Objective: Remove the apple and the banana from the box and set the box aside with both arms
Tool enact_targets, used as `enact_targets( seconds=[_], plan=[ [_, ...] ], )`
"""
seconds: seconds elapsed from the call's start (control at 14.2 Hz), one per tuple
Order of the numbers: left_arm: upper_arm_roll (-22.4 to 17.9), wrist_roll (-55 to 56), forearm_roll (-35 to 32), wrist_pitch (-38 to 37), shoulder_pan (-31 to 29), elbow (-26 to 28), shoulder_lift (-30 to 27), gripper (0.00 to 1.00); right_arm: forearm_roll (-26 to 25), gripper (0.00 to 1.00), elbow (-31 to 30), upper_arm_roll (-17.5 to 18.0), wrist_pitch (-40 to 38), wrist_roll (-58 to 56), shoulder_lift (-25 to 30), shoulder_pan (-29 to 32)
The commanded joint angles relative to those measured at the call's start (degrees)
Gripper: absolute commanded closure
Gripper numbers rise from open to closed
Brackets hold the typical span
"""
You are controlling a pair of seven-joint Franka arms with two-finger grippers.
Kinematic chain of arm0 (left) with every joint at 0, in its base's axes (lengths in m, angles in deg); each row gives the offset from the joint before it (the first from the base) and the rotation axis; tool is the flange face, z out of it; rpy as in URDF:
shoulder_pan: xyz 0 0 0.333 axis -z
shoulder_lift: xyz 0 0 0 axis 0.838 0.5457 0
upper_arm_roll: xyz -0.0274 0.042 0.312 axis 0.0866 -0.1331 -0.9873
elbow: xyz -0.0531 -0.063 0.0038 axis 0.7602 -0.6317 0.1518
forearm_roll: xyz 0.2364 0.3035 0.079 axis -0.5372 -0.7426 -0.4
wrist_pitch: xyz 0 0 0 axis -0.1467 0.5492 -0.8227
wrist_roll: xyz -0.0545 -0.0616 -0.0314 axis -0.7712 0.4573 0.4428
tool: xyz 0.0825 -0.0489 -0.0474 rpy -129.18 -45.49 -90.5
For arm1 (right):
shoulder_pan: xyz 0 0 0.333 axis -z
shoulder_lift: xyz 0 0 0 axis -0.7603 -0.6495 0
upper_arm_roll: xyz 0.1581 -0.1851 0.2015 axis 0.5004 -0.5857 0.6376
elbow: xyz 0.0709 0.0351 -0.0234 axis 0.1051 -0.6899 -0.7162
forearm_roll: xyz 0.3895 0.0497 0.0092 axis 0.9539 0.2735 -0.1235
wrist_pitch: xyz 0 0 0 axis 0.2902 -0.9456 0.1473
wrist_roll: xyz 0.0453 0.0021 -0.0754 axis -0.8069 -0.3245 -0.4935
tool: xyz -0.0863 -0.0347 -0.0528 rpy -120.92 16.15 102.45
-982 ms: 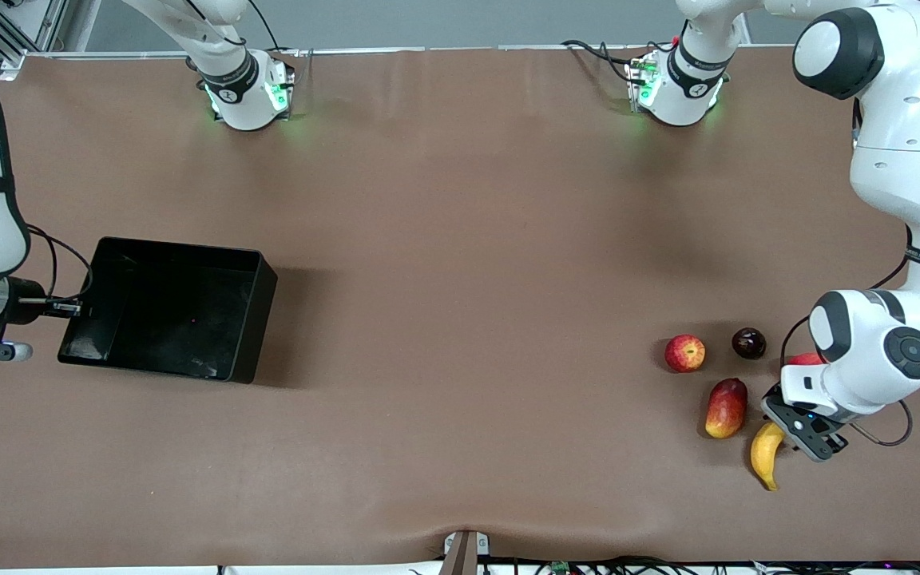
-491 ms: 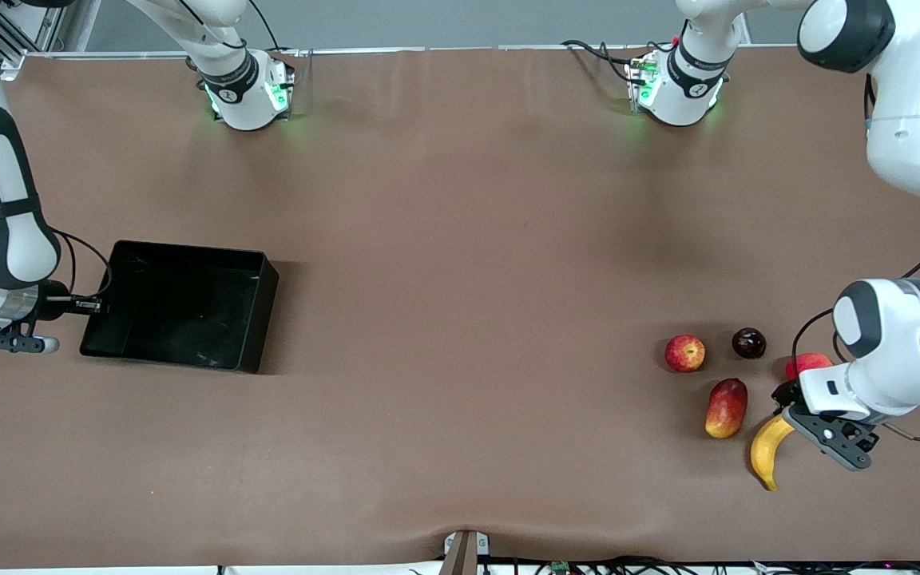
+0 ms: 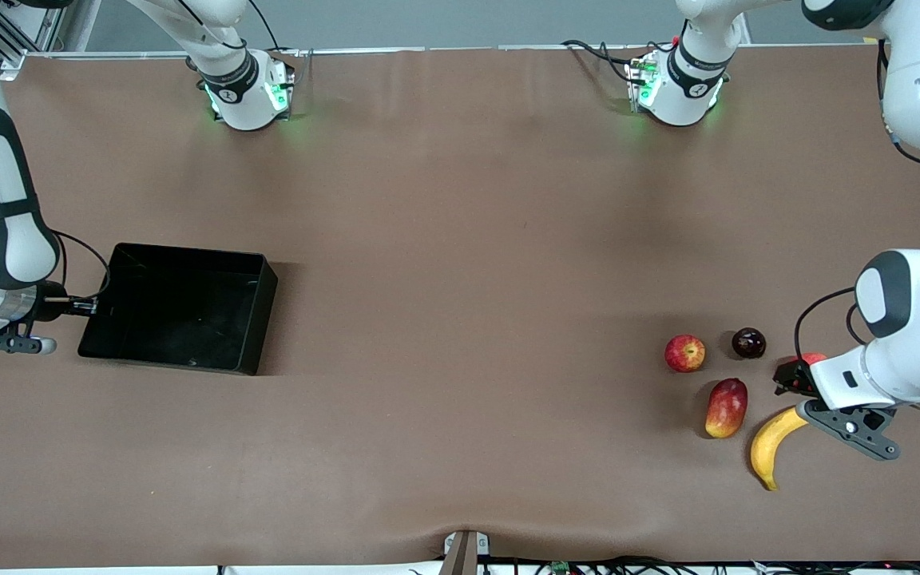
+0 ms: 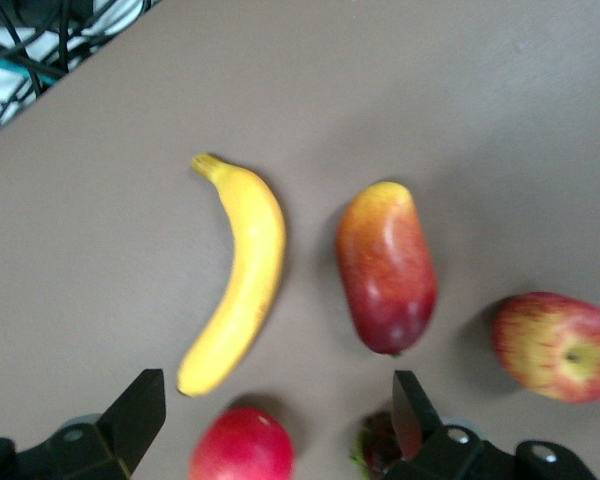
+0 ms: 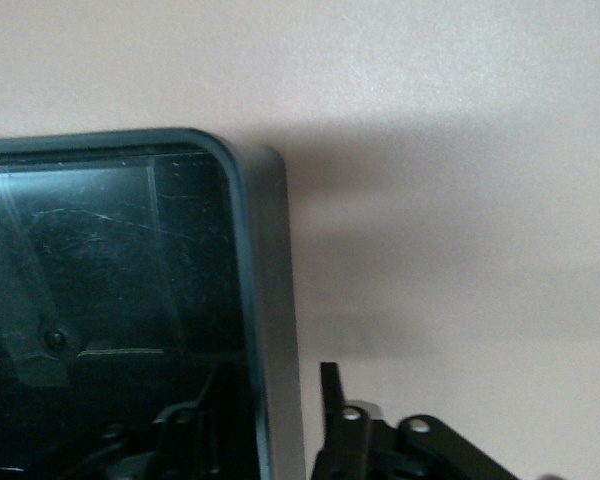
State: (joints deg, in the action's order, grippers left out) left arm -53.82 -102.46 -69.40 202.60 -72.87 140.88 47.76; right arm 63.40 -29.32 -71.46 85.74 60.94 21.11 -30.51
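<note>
We have the banana [image 3: 771, 446] and apple [image 3: 684, 353] lying on the desk [image 3: 460, 263] at the left arm's end, beneath the wide, empty left gripper [image 4: 275, 425], while the right gripper [image 5: 280, 420], jaws parted astride its wall, has the emptied box [image 3: 180, 308] set aside.

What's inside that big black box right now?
Nothing: the shallow glossy black plastic box shows only its bare scuffed floor. The wall nearest the right gripper casts shade on a strip of floor, so that strip stays unclear.
</note>
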Motion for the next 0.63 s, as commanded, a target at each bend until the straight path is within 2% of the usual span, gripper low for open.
enact_targets(
  seconds=[0.0,0.14,0.28,0.42,0.49,0.56],
  plan=[
    [1.55,7.32,1.03,-5.77,0.04,2.54,-4.69,0.0,0.3,0.0,4.27,1.22,-5.75,-0.85,0.18,0.62],
    [2.08,12.51,1.03,-9.04,-0.05,2.8,-6.45,0.0,0.83,0.0,9.09,1.31,-6.29,-0.67,0.09,-0.78],
    [2.61,16.29,1.03,-9.4,-0.14,5.34,-9.26,0.0,-0.22,0.0,16.37,1.14,-11.18,-0.15,0.35,-3.94],
    [2.7,22.44,1.03,-9.4,-0.05,7.8,-11.72,0.0,-4.6,0.0,24.64,1.22,-15.6,-0.32,0.18,-4.39],
    [2.87,24.3,1.03,-9.4,-0.05,9.12,-12.86,0.0,-7.14,0.0,26.59,1.39,-15.61,-0.24,0.18,-5.27],
    [3.4,24.92,1.03,-9.31,-0.31,10.26,-14.01,0.0,-7.08,0.0,28.52,1.4,-15.7,-0.15,0.53,-6.14]
  ],
)
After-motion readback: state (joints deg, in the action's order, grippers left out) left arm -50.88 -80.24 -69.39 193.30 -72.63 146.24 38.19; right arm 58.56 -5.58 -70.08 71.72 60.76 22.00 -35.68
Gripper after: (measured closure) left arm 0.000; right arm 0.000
